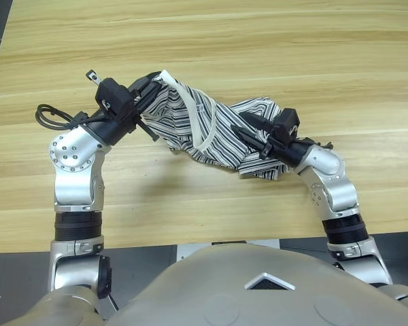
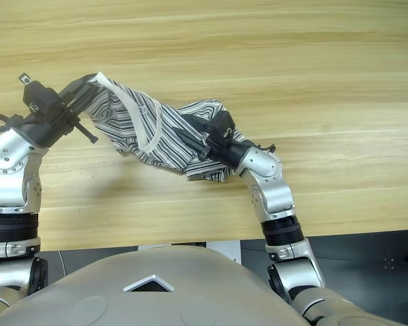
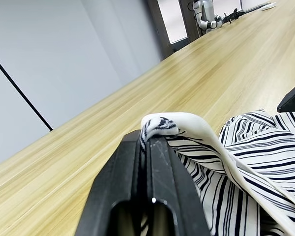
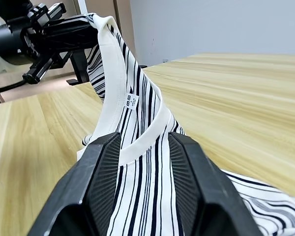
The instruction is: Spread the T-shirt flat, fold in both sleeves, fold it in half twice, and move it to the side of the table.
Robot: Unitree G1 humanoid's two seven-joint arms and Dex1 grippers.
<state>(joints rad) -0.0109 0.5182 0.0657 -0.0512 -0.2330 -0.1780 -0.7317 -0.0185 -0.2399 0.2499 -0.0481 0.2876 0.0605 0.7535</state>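
Observation:
A black-and-white striped T-shirt [image 1: 211, 132] with a white collar band hangs bunched between my two grippers, partly lifted off the wooden table [image 1: 258, 41]. My left gripper [image 1: 149, 87] is shut on the shirt's collar edge at its left end; in the left wrist view the fingers [image 3: 147, 182] pinch white collar fabric [image 3: 172, 123]. My right gripper [image 1: 248, 129] is partly open at the shirt's right part, with striped cloth [image 4: 147, 177] and the collar band running between its fingers [image 4: 108, 182]. The left gripper [image 4: 64, 34] holds the collar's far end in the right wrist view.
The light wooden table stretches far back and to both sides around the shirt. Its front edge [image 1: 190, 241] runs just ahead of my body. A second robot [image 3: 206, 12] stands far off at the end of the table.

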